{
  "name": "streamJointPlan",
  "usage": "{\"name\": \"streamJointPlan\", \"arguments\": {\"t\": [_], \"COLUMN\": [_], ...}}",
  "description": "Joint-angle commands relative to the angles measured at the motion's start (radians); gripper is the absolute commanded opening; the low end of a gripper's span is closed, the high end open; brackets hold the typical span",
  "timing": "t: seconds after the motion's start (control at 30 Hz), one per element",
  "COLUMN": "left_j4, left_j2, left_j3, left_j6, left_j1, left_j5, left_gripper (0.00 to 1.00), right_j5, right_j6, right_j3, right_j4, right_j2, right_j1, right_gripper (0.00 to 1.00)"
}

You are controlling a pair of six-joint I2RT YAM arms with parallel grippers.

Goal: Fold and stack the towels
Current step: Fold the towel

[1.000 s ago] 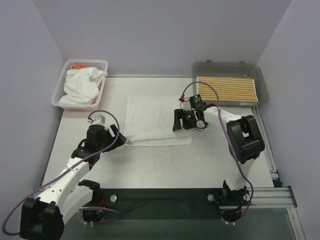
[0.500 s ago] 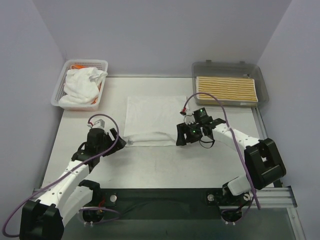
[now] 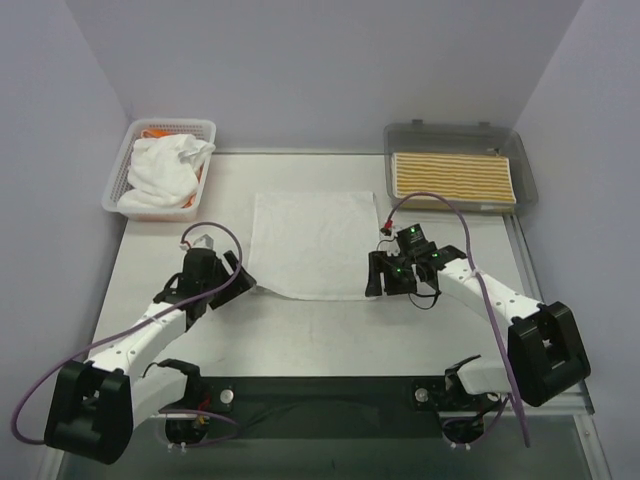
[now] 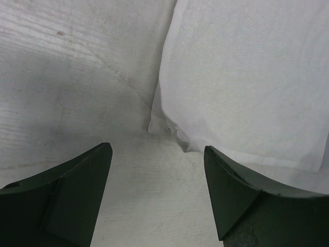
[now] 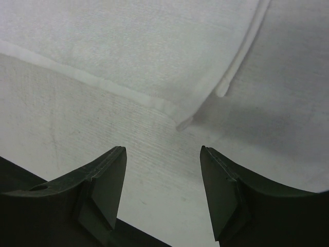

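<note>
A white terry towel (image 3: 315,243) lies flat in the middle of the table, folded once. My left gripper (image 3: 243,276) is open and empty just off its near left corner, which shows in the left wrist view (image 4: 169,126). My right gripper (image 3: 378,286) is open and empty just off its near right corner, which shows in the right wrist view (image 5: 190,116). A yellow-and-white striped towel (image 3: 455,180) lies folded in the grey tray (image 3: 400,136). Crumpled white towels (image 3: 165,172) and an orange one (image 3: 158,133) fill the white basket (image 3: 113,185).
The basket stands at the back left and the tray at the back right. The table's front edge runs along a dark rail (image 3: 330,392) by the arm bases.
The towel's near edge has been drawn toward me and now lies flat as a taller rectangle. The right gripper moved nearer with it and both have let go; the right arm's elbow swung right.
</note>
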Motion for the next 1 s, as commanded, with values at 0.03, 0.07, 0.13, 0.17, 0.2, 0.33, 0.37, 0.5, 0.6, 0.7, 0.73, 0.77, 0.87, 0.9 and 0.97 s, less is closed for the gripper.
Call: {"name": "streamJointPlan", "arguments": {"t": [0.03, 0.07, 0.13, 0.17, 0.2, 0.33, 0.37, 0.5, 0.6, 0.7, 0.73, 0.77, 0.87, 0.9, 0.97], "left_j4": [0.108, 0.113, 0.134, 0.157, 0.169, 0.192, 0.197, 0.197, 0.197, 0.197, 0.195, 0.195, 0.195, 0.197, 0.197], "left_j2": [0.057, 0.075, 0.089, 0.101, 0.108, 0.154, 0.17, 0.201, 0.206, 0.192, 0.186, 0.177, 0.166, 0.164, 0.158], "left_j3": [0.043, 0.045, 0.048, 0.051, 0.051, 0.089, 0.103, 0.117, 0.105, 0.086, 0.074, 0.069, 0.06, 0.059, 0.051], "left_j6": [-0.046, -0.051, -0.072, -0.085, -0.108, -0.128, -0.128, -0.129, -0.125, -0.119, -0.115, -0.112, -0.097, -0.092, -0.088], "left_j1": [0.003, 0.003, 0.003, 0.003, 0.003, 0.001, 0.001, 0.0, 0.0, 0.0, 0.0, 0.0, 0.0, 0.0, 0.0], "left_j5": [-0.01, -0.008, -0.007, -0.005, -0.004, -0.007, -0.005, 0.002, 0.013, 0.016, 0.018, 0.021, 0.036, 0.039, 0.039], "left_gripper": [0.82, 0.8, 0.79, 0.77, 0.75, 0.71, 0.7, 0.58, 0.41, 0.28, 0.22, 0.22, 0.16, 0.16, 0.16], "right_j5": [0.112, 0.114, 0.112, 0.117, 0.12, 0.141, 0.149, 0.192, 0.22, 0.215, 0.214, 0.209, 0.204, 0.203, 0.203], "right_j6": [0.157, 0.222, 0.277, 0.323, 0.349, 0.461, 0.49, 0.598, 0.639, 0.659, 0.665, 0.679, 0.699, 0.702, 0.708], "right_j3": [-0.066, -0.085, -0.137, -0.152, -0.164, -0.218, -0.235, -0.276, -0.296, -0.296, -0.299, -0.299, -0.307, -0.307, -0.303], "right_j4": [0.03, 0.053, 0.124, 0.145, 0.18, 0.259, 0.26, 0.332, 0.358, 0.371, 0.375, 0.378, 0.403, 0.408, 0.414], "right_j2": [-0.11, -0.125, -0.16, -0.167, -0.173, -0.188, -0.187, -0.181, -0.165, -0.135, -0.121, -0.115, -0.098, -0.092, -0.07], "right_j1": [-0.024, -0.032, -0.049, -0.05, -0.055, -0.063, -0.064, -0.064, -0.064, -0.063, -0.061, -0.061, -0.058, -0.055, -0.05], "right_gripper": [0.6, 0.6, 0.6, 0.61, 0.63, 0.66, 0.7, 0.74, 0.71, 0.68, 0.67, 0.66, 0.64, 0.64, 0.63]}}
